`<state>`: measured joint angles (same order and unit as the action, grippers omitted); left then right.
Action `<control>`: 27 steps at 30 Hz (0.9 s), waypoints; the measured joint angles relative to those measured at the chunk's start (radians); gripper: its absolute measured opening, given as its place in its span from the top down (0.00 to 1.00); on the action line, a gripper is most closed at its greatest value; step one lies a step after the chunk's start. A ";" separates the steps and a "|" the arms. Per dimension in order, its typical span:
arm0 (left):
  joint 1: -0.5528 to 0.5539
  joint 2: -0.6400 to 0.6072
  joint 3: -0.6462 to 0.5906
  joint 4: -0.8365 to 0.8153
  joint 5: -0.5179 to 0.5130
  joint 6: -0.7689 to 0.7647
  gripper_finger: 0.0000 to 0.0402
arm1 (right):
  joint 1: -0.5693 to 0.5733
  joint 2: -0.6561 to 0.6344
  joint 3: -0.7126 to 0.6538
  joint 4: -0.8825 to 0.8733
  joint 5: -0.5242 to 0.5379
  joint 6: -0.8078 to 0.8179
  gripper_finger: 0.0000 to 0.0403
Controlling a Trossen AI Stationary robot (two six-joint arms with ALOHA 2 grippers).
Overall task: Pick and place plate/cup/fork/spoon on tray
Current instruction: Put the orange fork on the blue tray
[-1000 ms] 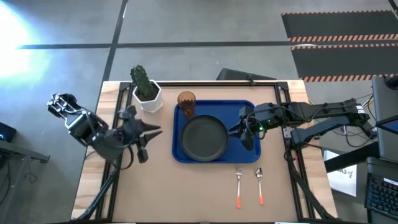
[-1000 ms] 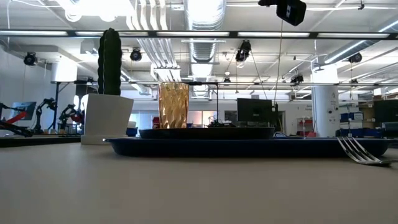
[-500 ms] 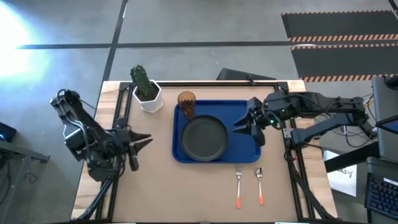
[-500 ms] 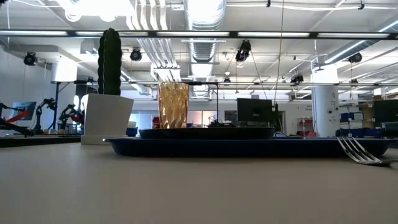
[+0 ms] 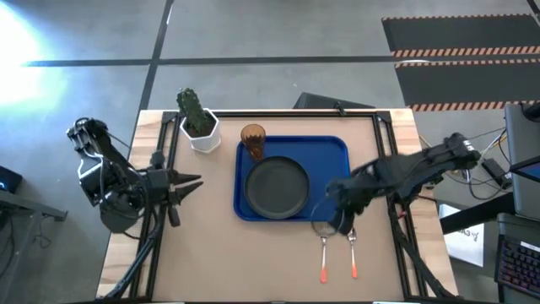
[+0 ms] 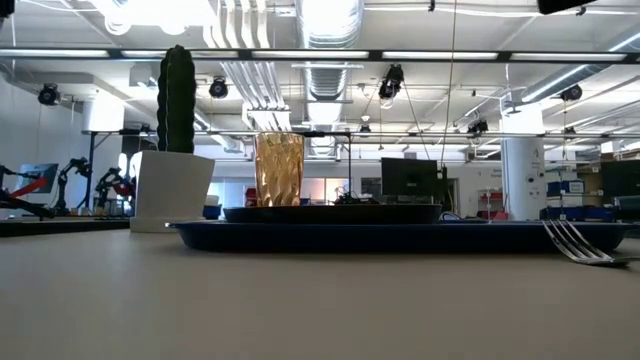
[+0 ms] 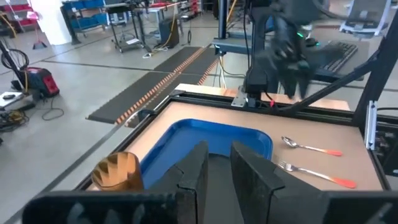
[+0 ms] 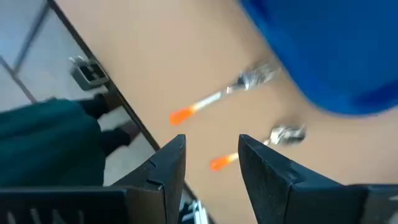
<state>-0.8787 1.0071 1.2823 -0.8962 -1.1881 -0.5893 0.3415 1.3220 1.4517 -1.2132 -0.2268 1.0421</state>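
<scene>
- Two of the four items already sit on the tray (image 5: pixel 337 148): the plate (image 5: pixel 276 187) lies flat in its near half, and the cup (image 5: pixel 252 137) stands upright in its far left corner, just beside the plate's rim.
- The fork (image 5: pixel 323 253) and the spoon (image 5: pixel 352 252) lie on the bare tabletop (image 5: pixel 211 253), off the tray's near right corner. They are side by side, apart from each other, bowl and tines toward the tray and orange handles pointing away from it.
- The right hand (image 5: pixel 337 218) hangs above the heads of the fork and spoon, just off the tray's corner. Its fingers (image 8: pixel 165 165) are parted with nothing between them. Judgement: it is lining up for a pick of one of the two pieces; which one cannot be told.
- The left hand (image 5: pixel 181 184) waits at the tabletop's left edge, clear of the tray, its fingers a little apart and holding nothing.
- A white pot with cactus (image 5: pixel 197 122) stands at the far left corner, outside the tray and no part of the task.
- Risk, as a judgement: both pieces lie flat and close together, so a pinch on one could nudge the other.
</scene>
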 joint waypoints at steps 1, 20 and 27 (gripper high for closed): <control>0.000 -0.007 0.000 -0.003 -0.001 0.002 0.87 | 0.023 0.021 0.000 0.001 -0.007 0.032 0.66; 0.000 -0.059 -0.012 -0.002 -0.018 0.107 0.87 | 0.230 0.492 0.000 0.203 -0.040 0.361 0.66; 0.000 -0.062 -0.011 -0.002 0.039 0.134 0.87 | 0.240 0.581 -0.001 0.206 0.007 0.468 0.58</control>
<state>-0.8787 0.9447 1.2709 -0.8982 -1.1496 -0.4549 0.5814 1.9031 1.4509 -1.0073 -0.2202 1.5099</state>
